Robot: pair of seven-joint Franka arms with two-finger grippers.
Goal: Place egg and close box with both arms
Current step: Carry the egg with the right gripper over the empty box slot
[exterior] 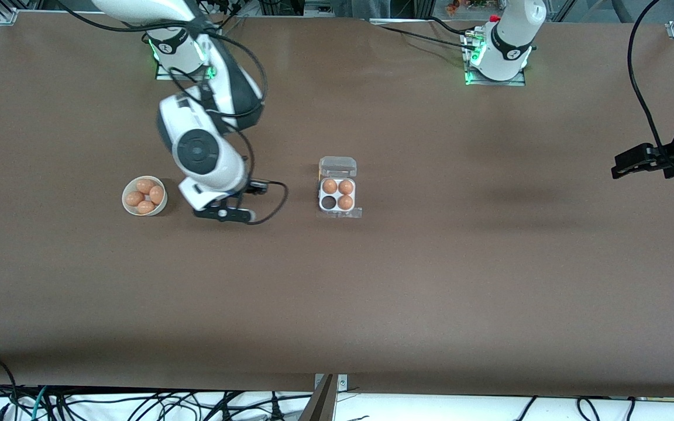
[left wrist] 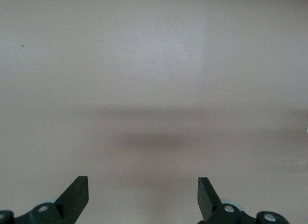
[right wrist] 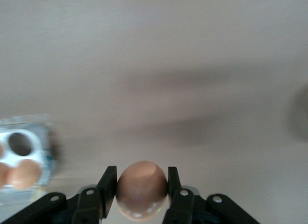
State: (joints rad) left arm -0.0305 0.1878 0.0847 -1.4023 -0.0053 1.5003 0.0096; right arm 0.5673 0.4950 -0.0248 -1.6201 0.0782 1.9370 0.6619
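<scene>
Currently the right gripper [right wrist: 142, 195] hangs over the tabletop [exterior: 407, 280] between a white bowl [exterior: 144, 196] of spare eggs and the box [exterior: 337, 193]. Its fingers [right wrist: 107, 185] are closed on the egg [right wrist: 141, 189], one pad on each side, with the rounded end of the egg poking out past the fingertips. The egg's long axis seems to run along the fingers, not across them.

The box sits on the tabletop toward the left arm's end from these fingers, with open tabletop between. Its clear lid [exterior: 338, 166] is folded back flat, on the edge of the tray farther from the front camera. Three cells hold eggs. The one empty cell [exterior: 329, 202] is the dark hole in the row nearer the front camera, on the corner closest to the right gripper. In the right wrist view that empty cell [right wrist: 20, 143] shows off to one side of the held egg, not under it. So the judgement is that the coming move is a sideways carry toward the box, then a descent into that near corner cell.

The left gripper [exterior: 635, 164] waits well apart at its own end of the tabletop, its fingers [left wrist: 77, 190] spread wide and holding nothing. The right arm is clearly the nearer one to the box.
</scene>
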